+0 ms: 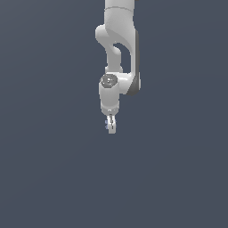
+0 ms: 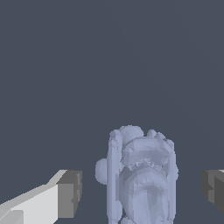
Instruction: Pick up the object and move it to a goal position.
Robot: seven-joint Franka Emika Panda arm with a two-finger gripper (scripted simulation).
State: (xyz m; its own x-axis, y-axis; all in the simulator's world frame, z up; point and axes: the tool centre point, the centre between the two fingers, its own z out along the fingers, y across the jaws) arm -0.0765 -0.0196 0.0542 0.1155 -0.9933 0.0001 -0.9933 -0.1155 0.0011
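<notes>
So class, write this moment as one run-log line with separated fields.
phase: pre-grasp | fingers: open, either side of object, gaps visible | object: pale lavender, not gripped | gripper: pointing down

- Robot arm [image 1: 118,53]: one, white.
- Gripper [image 1: 112,126]: one, with two fingers; the wrist view shows two dark pads [image 2: 70,192].
- Object [image 2: 142,175]: one, pale blue-lavender, ridged.
- Ground surface [image 1: 44,178]: one, plain dark grey.

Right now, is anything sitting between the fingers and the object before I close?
Nothing visible does. In the wrist view the pale lavender object lies in the open gap between the two fingers, with bare space on each side. The exterior view shows only the gripper over it. No goal marker is visible.
</notes>
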